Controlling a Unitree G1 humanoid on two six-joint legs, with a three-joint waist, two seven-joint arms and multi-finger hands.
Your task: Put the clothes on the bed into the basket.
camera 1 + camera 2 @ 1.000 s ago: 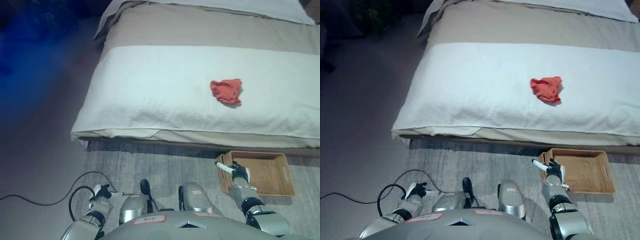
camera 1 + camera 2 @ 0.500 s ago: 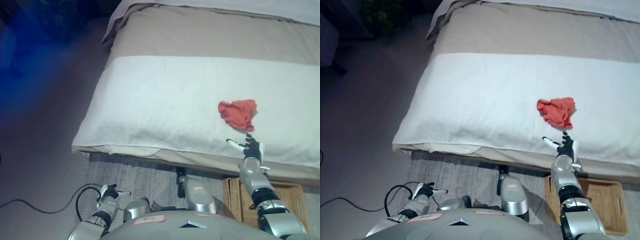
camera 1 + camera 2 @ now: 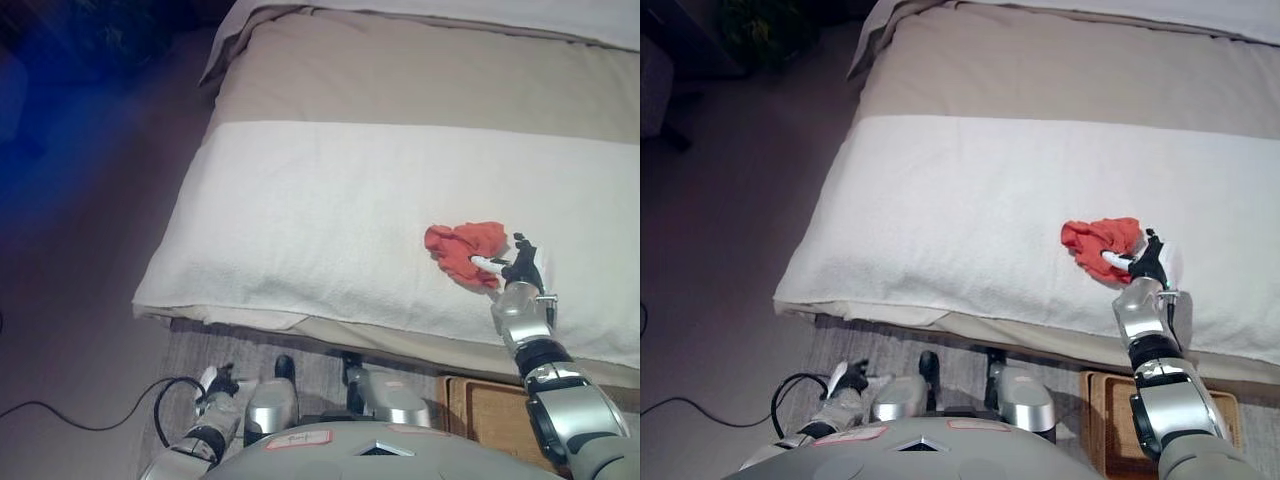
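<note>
A small red cloth (image 3: 463, 250) is lying crumpled on the white blanket (image 3: 320, 220) of the bed (image 3: 400, 70), near the bed's front edge. It is the only piece of clothing seen on the bed.

The right hand (image 3: 518, 265) is held up at the cloth's right side. A white-tipped finger (image 3: 487, 263) is stretched out over the edge of the cloth, and the other fingers look loose and apart. Nothing is pinched or held yet. Whether the finger is really touching the cloth cannot be told.

The basket (image 3: 1110, 440) is on the floor below the bed's front edge, under the right arm. Only part of it can be seen. No cloth is seen in the part that shows.

The left hand (image 3: 220, 383) is held above the floor, far to the left of the cloth, and is not being used. Its fingers look loosely bent, with nothing in them.

Some things could go wrong from here. The cloth is soft and bunched up, so only a thin fold might be caught, and it could slip out when lifted. The blanket might be pinched along with the cloth and pulled up too. The cloth could also be pushed away if the fingers are closed too far to its side. The basket is partly hidden behind the right arm, so the cloth could be dropped beside it.
</note>
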